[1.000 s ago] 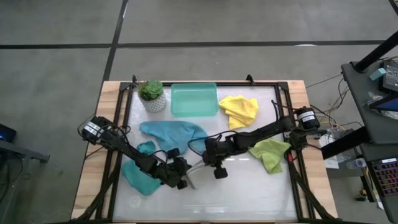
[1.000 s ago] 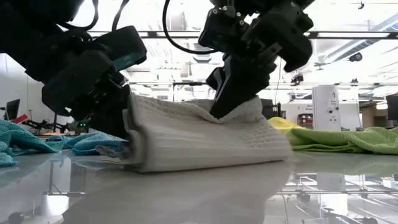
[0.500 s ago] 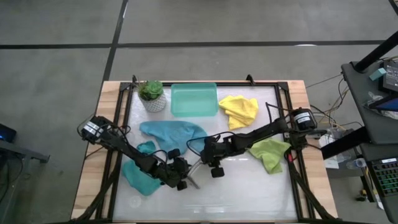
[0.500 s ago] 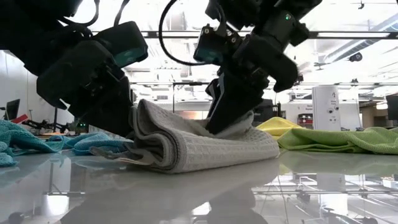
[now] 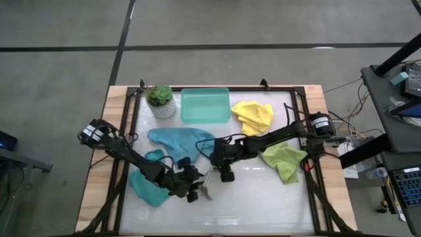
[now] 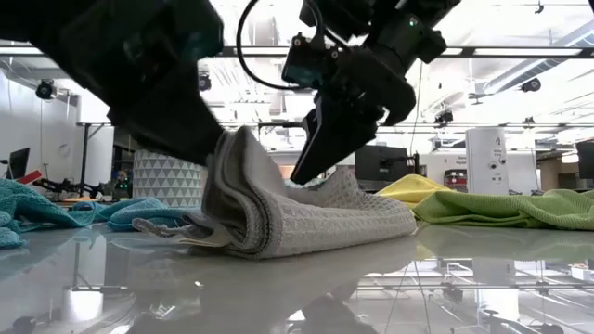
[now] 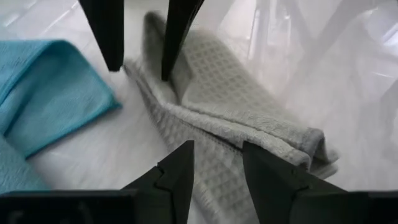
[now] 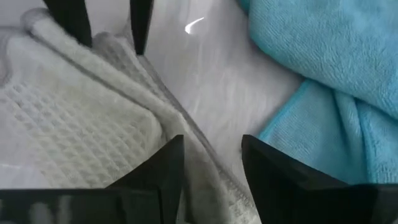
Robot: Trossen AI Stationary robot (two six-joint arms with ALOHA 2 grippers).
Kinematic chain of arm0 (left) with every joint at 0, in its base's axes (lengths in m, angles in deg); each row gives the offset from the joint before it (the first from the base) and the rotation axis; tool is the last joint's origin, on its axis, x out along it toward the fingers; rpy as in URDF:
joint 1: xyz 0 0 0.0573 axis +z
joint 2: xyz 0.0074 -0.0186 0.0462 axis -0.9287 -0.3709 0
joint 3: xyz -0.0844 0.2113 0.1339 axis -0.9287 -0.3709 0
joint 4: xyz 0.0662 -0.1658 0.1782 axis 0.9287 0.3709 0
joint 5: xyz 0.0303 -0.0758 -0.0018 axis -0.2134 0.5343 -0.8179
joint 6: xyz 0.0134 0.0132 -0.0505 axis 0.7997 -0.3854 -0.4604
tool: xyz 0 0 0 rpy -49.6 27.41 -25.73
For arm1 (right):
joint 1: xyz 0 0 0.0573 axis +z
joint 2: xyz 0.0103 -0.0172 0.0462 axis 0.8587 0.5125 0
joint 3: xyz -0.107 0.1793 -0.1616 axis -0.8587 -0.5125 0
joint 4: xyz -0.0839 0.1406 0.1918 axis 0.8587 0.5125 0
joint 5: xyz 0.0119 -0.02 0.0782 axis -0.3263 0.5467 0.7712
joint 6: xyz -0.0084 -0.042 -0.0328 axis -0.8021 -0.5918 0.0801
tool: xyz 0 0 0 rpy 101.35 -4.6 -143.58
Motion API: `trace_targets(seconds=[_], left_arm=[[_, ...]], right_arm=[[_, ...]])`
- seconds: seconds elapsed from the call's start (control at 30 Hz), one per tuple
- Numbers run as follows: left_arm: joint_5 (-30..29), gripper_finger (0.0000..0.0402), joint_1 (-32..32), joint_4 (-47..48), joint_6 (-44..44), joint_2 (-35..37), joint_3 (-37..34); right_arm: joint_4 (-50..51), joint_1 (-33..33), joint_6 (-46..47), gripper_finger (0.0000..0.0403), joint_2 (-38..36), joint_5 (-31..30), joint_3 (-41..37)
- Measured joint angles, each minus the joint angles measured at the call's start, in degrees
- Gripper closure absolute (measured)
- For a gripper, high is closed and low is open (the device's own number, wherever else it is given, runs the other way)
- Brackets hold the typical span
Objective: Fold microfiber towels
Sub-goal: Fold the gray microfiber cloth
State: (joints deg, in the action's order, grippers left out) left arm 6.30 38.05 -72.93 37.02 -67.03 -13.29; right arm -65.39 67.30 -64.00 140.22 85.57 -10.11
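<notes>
Grey towel [image 6: 306, 218]: folded, mid-table [image 5: 263, 204].
My left hand [image 7: 214, 165]: fingers apart, empty, at its 7 o'clock.
My right hand [image 8: 208, 158]: apart, empty, at 1 o'clock.

1. Left arm [image 5: 135, 160]: black, slender jointed links; a silver-banded cylindrical motor is seen at its base.
2. Right arm [image 5: 276, 138]: same black build, same silver-banded base motor.
3. Black cables are looped along both arms.
4. Fingers [image 7: 177, 180]: matte black, flat, tapered.
5. A teal patch is noted on one wrist housing.
</notes>
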Motion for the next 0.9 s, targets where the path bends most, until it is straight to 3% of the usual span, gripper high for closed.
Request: trace_targets(seconds=[0.53, 0.9], left_arm=[[0.28, 0.0279, -0.22, 2.53, -0.03, 0.79, 8.67], [1.55, 0.0279, -0.20, 20.84, 1.41, 0.92, 16.34]], right_arm=[[-0.28, 2.51, -2.78, 0.0262, -9.43, 0.16, -3.68], [-7.03, 2.33, -9.25, 0.0257, -23.89, 0.12, -19.00]])
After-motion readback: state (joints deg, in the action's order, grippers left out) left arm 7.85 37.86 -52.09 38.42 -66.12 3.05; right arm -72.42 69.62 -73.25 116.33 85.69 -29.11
